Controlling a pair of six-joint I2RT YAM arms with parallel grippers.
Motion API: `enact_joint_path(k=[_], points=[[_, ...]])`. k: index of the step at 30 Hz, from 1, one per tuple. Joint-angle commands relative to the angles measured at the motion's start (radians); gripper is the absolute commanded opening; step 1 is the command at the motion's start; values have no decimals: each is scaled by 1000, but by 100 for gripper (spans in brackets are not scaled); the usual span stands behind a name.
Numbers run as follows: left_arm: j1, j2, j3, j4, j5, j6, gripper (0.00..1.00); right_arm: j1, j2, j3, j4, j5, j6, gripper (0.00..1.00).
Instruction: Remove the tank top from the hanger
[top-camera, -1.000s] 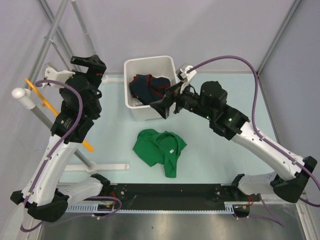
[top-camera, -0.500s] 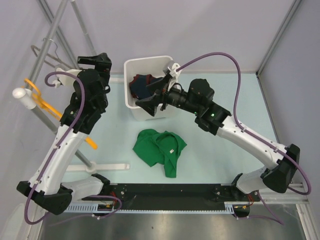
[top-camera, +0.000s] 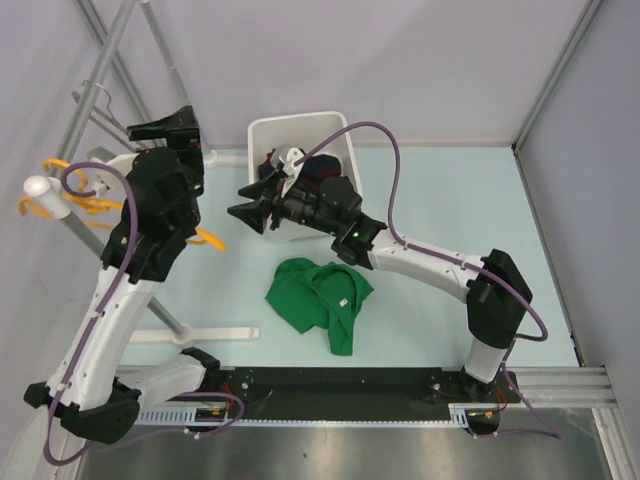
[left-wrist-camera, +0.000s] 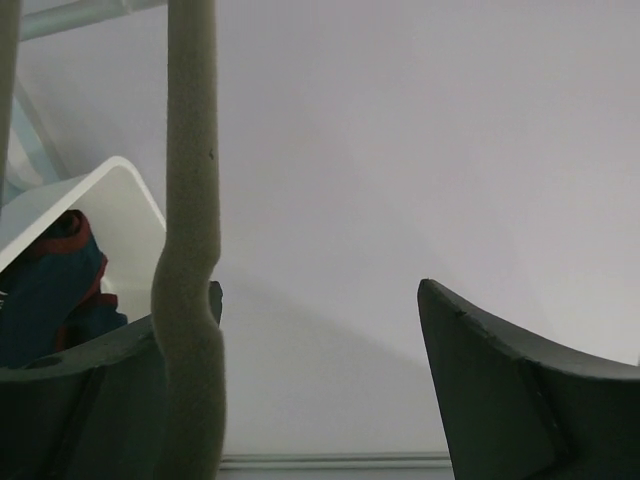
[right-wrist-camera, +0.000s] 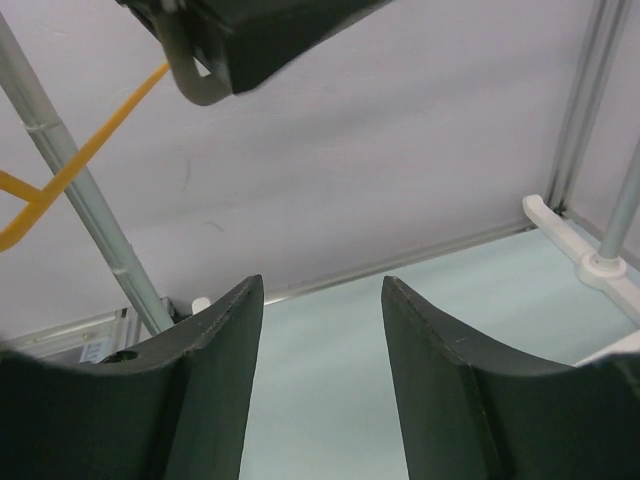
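The bright green tank top (top-camera: 320, 298) lies crumpled on the table, off any hanger, white label showing. The grey-beige hanger shows as a bar (left-wrist-camera: 188, 250) running up against the left finger of my left gripper (left-wrist-camera: 320, 290), whose jaws stand wide apart. Its curved end (right-wrist-camera: 190, 85) hangs under that gripper in the right wrist view, and its silver wire hook (top-camera: 97, 93) is by the rack poles. My left gripper (top-camera: 160, 125) is high at the back left. My right gripper (top-camera: 242, 213) is open and empty, pointing left in front of the bin; it also shows in the right wrist view (right-wrist-camera: 320, 285).
A white bin (top-camera: 335, 125) at the back holds a dark navy garment with red stripes (top-camera: 320, 165). A bright orange hanger (top-camera: 80, 200) hangs on the metal rack (top-camera: 95, 75) at the left. The rack's white foot (top-camera: 215, 333) lies on the table at the front left.
My right arm has swung left across the front of the bin. My left gripper has turned but barely moved. The orange hanger has swung. The tank top has not moved.
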Motion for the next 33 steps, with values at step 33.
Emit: enact_joint_path(k=[33], points=[[92,-41,118,-80,51,-140,84,164,372,463,293,89,-271,53]])
